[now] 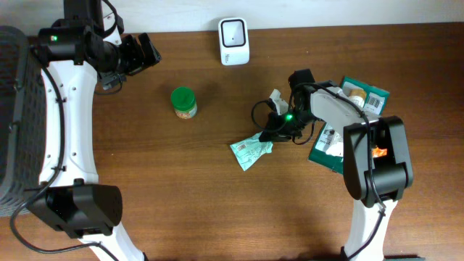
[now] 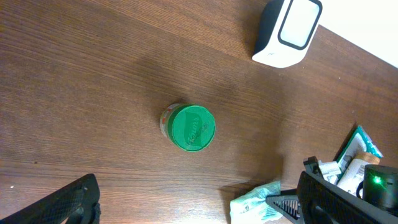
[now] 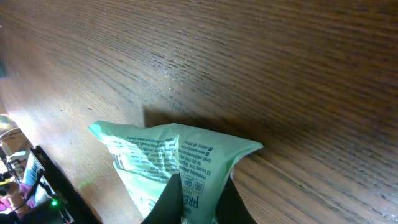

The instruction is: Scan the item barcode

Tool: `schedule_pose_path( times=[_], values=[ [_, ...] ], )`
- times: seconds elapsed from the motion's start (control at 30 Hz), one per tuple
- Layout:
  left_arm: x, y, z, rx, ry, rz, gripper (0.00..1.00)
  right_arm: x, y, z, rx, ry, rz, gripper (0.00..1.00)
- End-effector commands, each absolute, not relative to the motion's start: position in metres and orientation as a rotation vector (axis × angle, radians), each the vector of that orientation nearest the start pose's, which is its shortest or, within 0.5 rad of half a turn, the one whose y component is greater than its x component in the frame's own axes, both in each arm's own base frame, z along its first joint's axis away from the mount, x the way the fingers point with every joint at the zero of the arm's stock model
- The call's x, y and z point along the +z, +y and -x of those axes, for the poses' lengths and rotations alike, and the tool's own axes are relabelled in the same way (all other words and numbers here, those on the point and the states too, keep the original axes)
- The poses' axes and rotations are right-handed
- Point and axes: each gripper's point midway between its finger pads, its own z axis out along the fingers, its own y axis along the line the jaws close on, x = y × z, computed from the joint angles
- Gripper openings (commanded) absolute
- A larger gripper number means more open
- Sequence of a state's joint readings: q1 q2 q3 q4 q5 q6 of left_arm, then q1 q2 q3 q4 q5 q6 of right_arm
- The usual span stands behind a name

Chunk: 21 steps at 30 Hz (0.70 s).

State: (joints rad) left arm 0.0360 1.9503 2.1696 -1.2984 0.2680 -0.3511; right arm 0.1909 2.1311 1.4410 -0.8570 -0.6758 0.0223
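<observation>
A pale green printed packet (image 1: 251, 152) lies on the wooden table near the middle. My right gripper (image 1: 270, 135) is shut on its right edge. The right wrist view shows the two dark fingers (image 3: 168, 200) pinching a fold of the packet (image 3: 168, 152), with my right gripper (image 3: 199, 202) at the bottom of the frame. The white barcode scanner (image 1: 234, 41) stands at the table's far edge. My left gripper (image 1: 145, 52) hovers at the back left, open and empty. In its view (image 2: 196, 208) the packet (image 2: 255, 205) shows at the lower right, with the scanner (image 2: 287, 31) at the top.
A small jar with a green lid (image 1: 184, 101) stands upright left of centre, also seen below my left wrist (image 2: 192, 127). A pile of other packaged goods (image 1: 359, 98) lies at the right under my right arm. A dark basket (image 1: 13, 109) sits beyond the left edge.
</observation>
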Motion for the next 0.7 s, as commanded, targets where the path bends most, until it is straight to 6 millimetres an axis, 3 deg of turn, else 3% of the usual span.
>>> schedule_pose_path(
  times=[0.0, 0.07, 0.17, 0.27, 0.33, 0.4, 0.47, 0.53, 0.6, 0.67],
  values=[
    [0.269, -0.027, -0.457, -0.449, 2.607, 0.408, 0.99, 0.015, 0.181, -0.363, 1.052, 3.001, 0.283, 0.04],
    [0.269, -0.027, -0.457, -0.449, 2.607, 0.408, 0.99, 0.030, 0.183, -0.371, 1.043, 2.958, 0.306, 0.04],
    [0.269, -0.027, -0.457, -0.449, 2.607, 0.408, 0.99, 0.072, 0.181, -0.389, 0.967, 2.851, 0.350, 0.04],
    [0.269, -0.027, -0.457, -0.449, 2.607, 0.408, 0.99, 0.152, 0.177, -0.405, 0.870, 2.677, 0.373, 0.04],
    [0.269, -0.027, -0.457, -0.449, 2.607, 0.408, 0.99, 0.218, 0.170, -0.406, 0.915, 2.558, 0.253, 0.04],
    [0.269, -0.027, -0.457, -0.449, 2.607, 0.408, 0.99, 0.252, 0.157, -0.402, 0.978, 2.502, 0.151, 0.04],
    [0.269, -0.027, -0.457, -0.449, 2.607, 0.408, 0.99, 0.277, 0.133, -0.395, 1.036, 2.490, -0.056, 0.04],
    [0.269, -0.027, -0.457, -0.448, 2.607, 0.408, 0.99, 0.292, 0.123, -0.382, 1.150, 2.480, -0.141, 0.04],
    [0.269, -0.027, -0.457, -0.448, 2.607, 0.408, 0.99, 0.306, 0.121, -0.371, 1.273, 2.441, -0.128, 0.04],
    [0.269, -0.027, -0.457, -0.448, 2.607, 0.408, 0.99, 0.316, 0.122, -0.366, 1.268, 2.404, -0.050, 0.04]
  ],
)
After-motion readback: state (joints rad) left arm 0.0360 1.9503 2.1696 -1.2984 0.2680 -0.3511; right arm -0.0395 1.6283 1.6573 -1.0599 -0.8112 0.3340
